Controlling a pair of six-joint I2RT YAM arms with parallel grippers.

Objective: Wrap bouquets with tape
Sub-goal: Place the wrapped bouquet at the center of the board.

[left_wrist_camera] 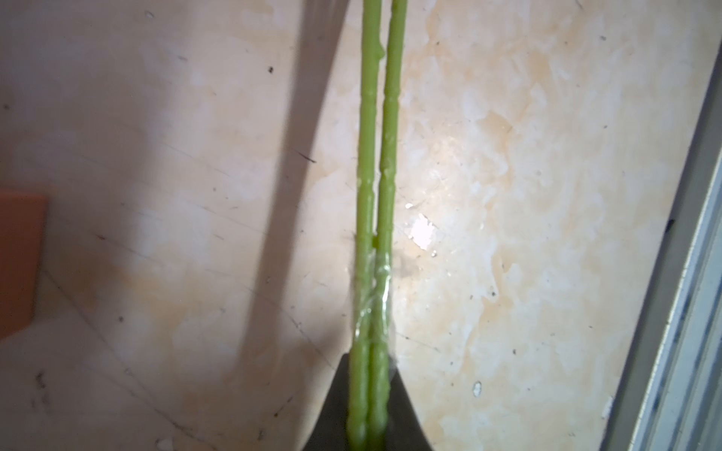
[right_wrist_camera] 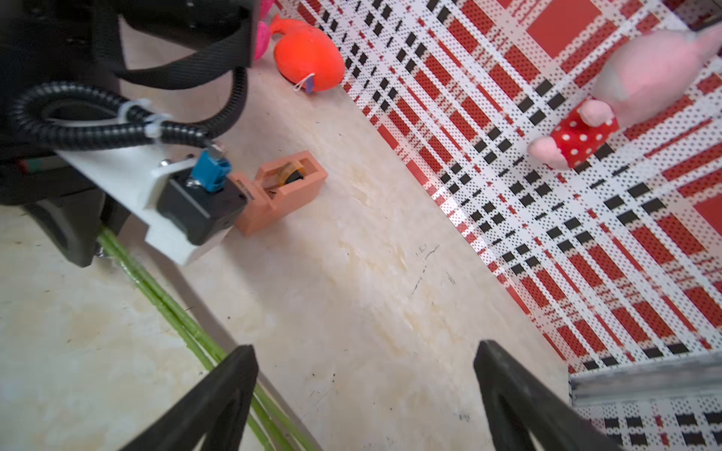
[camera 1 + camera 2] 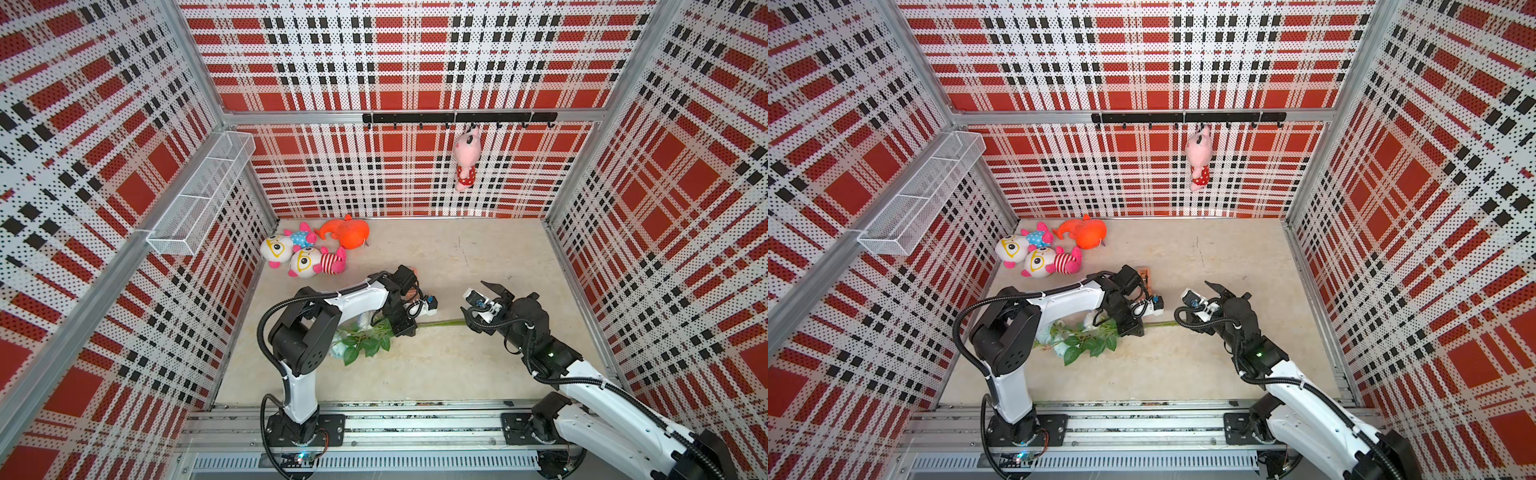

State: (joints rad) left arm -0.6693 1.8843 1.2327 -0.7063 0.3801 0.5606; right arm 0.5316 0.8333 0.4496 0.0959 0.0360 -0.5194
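The bouquets [image 3: 365, 341] [image 3: 1084, 341], pale roses with green leaves, lie on the floor by the left arm's base. The long green stems [image 3: 441, 323] [image 1: 385, 156] [image 2: 172, 312] point toward the right arm. My left gripper [image 1: 369, 363] [image 3: 404, 328] is shut on the stems. A band of clear tape [image 1: 373, 296] is wrapped round them just ahead of the jaws. The orange tape dispenser [image 2: 285, 191] [image 3: 1145, 277] [image 1: 19, 265] stands on the floor behind the left wrist. My right gripper [image 2: 363, 351] [image 3: 478, 300] is open and empty, with the stem ends beside one finger.
Three plush toys [image 3: 307, 249] lie in the back left corner. A pink plush [image 3: 467, 160] hangs from the black hook rail [image 3: 457, 117]. A white wire basket [image 3: 199, 195] is fixed to the left wall. Plaid walls enclose the floor on three sides.
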